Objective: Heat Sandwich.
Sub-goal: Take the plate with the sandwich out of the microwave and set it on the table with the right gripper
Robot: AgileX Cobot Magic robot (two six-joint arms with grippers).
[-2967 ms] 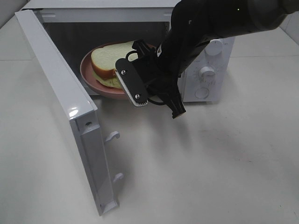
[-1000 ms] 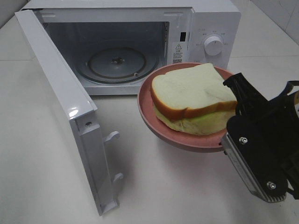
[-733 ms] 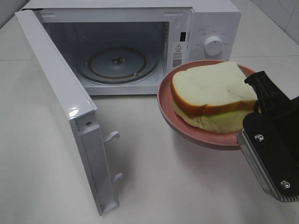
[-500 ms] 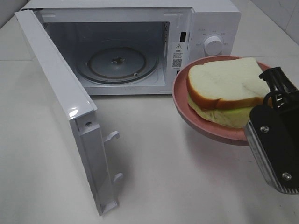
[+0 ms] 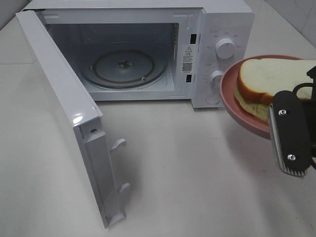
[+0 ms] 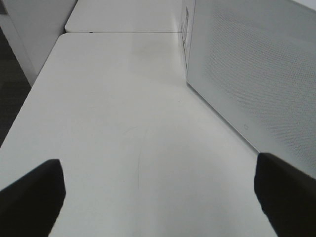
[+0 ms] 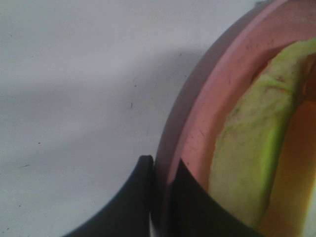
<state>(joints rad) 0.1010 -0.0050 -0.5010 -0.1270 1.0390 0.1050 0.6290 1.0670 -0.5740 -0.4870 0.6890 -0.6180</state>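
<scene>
Here the right gripper [image 7: 160, 197] is clamped on the rim of a round pink plate [image 5: 237, 106], its two dark fingers [image 7: 185, 197] pinching the edge from either side in the right wrist view. The plate is held in the air at the right edge of the high view, clear of the white counter [image 5: 197, 168] and just in front of the microwave [image 5: 217, 29] control panel, beside the two knobs [image 5: 225, 49]. On the plate lies the sandwich [image 5: 269, 79], thick white bread with a tan crust and a pale yellow-green filling [image 7: 247, 163] showing at its side; part of it runs out of frame. The microwave door [image 5: 64, 108] stands swung wide to the left, and the glass turntable [image 5: 123, 66] inside is bare. The left gripper [image 6: 158, 197] has its fingers spread wide apart, holding nothing, over the counter next to what looks like the perforated side wall [image 6: 256, 74] of the microwave, though the angle makes that hard to confirm.
</scene>
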